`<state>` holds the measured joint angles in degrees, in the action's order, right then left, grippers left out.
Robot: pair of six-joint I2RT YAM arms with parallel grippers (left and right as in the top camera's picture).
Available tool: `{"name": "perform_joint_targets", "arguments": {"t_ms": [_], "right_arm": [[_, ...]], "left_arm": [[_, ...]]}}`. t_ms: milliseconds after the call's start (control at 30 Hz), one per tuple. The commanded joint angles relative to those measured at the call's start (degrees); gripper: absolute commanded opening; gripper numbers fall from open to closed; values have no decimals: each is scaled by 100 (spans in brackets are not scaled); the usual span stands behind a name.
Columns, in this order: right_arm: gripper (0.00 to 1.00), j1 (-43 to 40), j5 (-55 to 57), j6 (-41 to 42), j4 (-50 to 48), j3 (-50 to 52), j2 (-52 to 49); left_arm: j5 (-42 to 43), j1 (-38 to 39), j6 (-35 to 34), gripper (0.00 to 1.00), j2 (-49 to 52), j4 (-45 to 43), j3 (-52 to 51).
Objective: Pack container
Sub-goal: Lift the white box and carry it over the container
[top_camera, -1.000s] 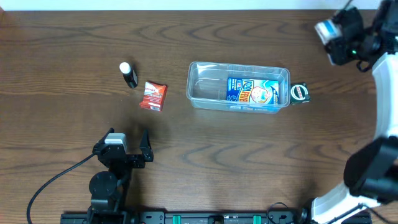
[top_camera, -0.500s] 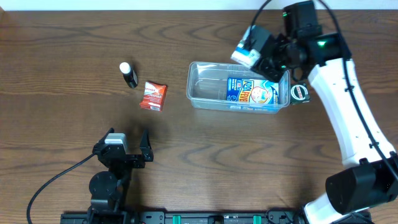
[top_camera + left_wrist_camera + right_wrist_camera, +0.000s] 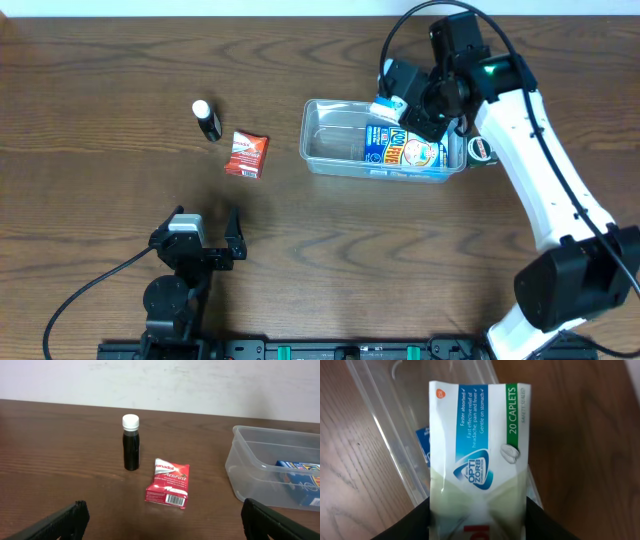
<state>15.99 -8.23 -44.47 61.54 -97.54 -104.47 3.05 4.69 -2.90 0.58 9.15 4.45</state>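
Robot lab, wooden table (image 3: 90, 250), white wall (image 3: 210, 382)

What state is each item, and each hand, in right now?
container: open, lidless, holding a blue packet
caplet box: held over the container
bottle: upright, capped
red sachet: lying flat
left hand: open, empty
right hand: shut on caplet box

In the right wrist view a white, blue and green rectangular caplet box (image 3: 477, 445) is cut off at the bottom edge and hides much of the clear plastic rectangular container (image 3: 395, 435) beneath. The right gripper's dark fingers (image 3: 412, 525) show only as slivers. In the left wrist view the container runs off the right edge. Overhead, the white right arm (image 3: 530, 150) covers the container's far right corner and part of a small square-cornered green-and-black object (image 3: 482, 150), too small to identify.
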Motion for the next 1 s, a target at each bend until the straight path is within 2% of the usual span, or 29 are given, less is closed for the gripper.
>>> {"name": "perform_joint_targets", "arguments": {"t_ms": [0, 467, 967], "right_arm": [[50, -81, 55, -208, 92, 70, -271], [50, -400, 52, -238, 184, 72, -938], [50, -435, 50, -302, -275, 81, -1368]], "left_arm": [[42, 11, 74, 98, -35, 59, -155], [39, 11, 74, 98, -35, 59, -155], [42, 11, 74, 98, -35, 59, -155]]}}
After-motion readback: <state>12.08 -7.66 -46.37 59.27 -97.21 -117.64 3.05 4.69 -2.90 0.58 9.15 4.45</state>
